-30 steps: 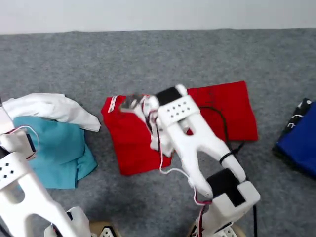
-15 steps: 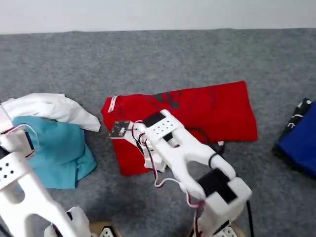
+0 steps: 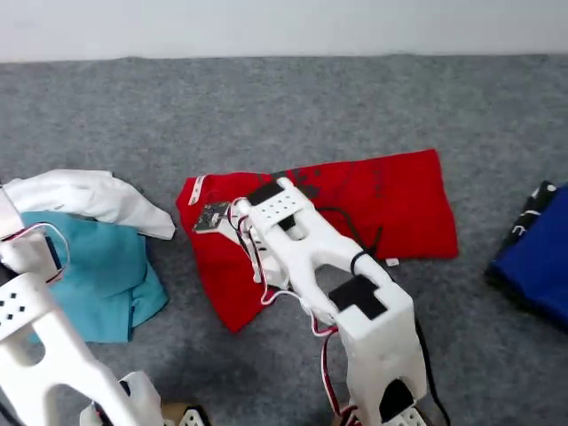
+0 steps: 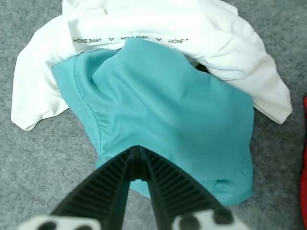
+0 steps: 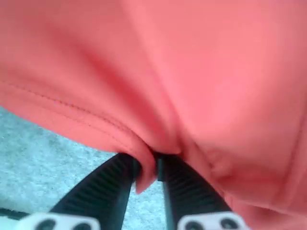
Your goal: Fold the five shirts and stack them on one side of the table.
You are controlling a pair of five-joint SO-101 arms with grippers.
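Observation:
A red shirt (image 3: pixel 355 209) lies partly folded in the middle of the table. My right gripper (image 5: pixel 146 165) is shut on a pinched fold of the red shirt (image 5: pixel 192 81), at the shirt's left part in the high view. My right arm (image 3: pixel 302 248) reaches over the shirt from the near edge. A teal shirt (image 3: pixel 98 266) lies at the left with its far side lying over a white shirt (image 3: pixel 84 195). My left gripper (image 4: pixel 140 158) hovers shut over the near edge of the teal shirt (image 4: pixel 168 120), with the white shirt (image 4: pixel 158 24) beyond it.
A blue shirt (image 3: pixel 537 253) over a dark garment (image 3: pixel 531 209) sits at the right edge of the table. Grey carpet-like cloth (image 3: pixel 293 106) covers the table, bare along the far side. My left arm (image 3: pixel 35 346) stands at the near left corner.
My right arm has swung from the shirt's upper middle toward its left part and taken a fold. The red shirt's left side has shifted slightly. The left arm has kept still.

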